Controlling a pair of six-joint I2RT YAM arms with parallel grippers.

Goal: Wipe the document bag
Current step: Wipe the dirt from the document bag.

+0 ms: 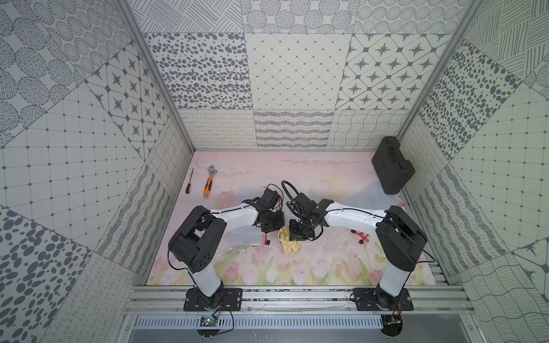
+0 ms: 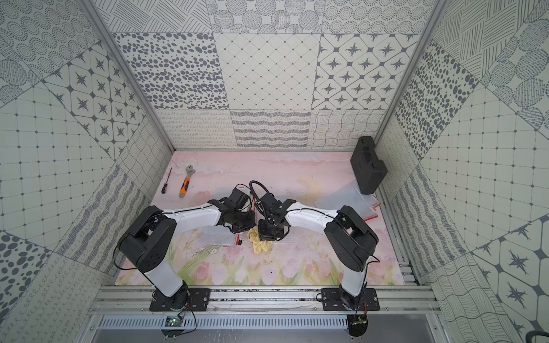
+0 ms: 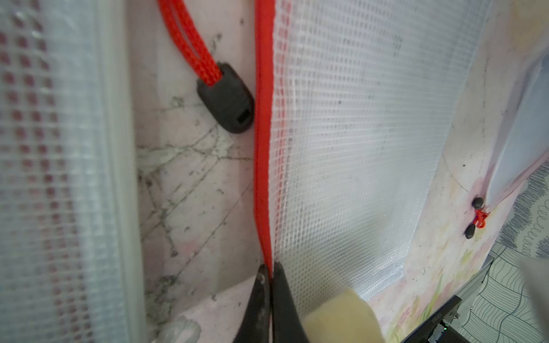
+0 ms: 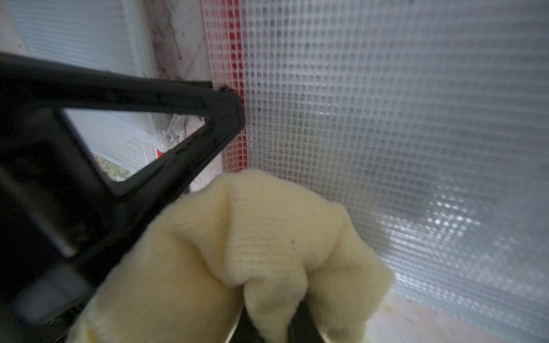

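The document bag (image 3: 356, 142) is clear mesh plastic with a red edge (image 3: 263, 148), and it lies flat on the flowered mat. My left gripper (image 3: 269, 268) is shut on that red edge. In both top views the left gripper (image 1: 271, 228) points down at mid-table. My right gripper (image 4: 273, 320) is shut on a bunched pale-yellow cloth (image 4: 267, 237), which rests against the bag's mesh (image 4: 401, 118) just beside the left fingers (image 4: 166, 118). The cloth (image 1: 289, 243) trails toward the front of the table below the right gripper (image 1: 300, 234). The arms hide most of the bag from above.
A second mesh bag (image 1: 243, 237) lies under the left arm, its black zipper pull (image 3: 228, 110) on a red cord. More clear bags (image 1: 374, 193) and a black case (image 1: 392, 164) sit at the back right. A wrench (image 1: 208, 181) and screwdriver (image 1: 189, 181) lie at the back left.
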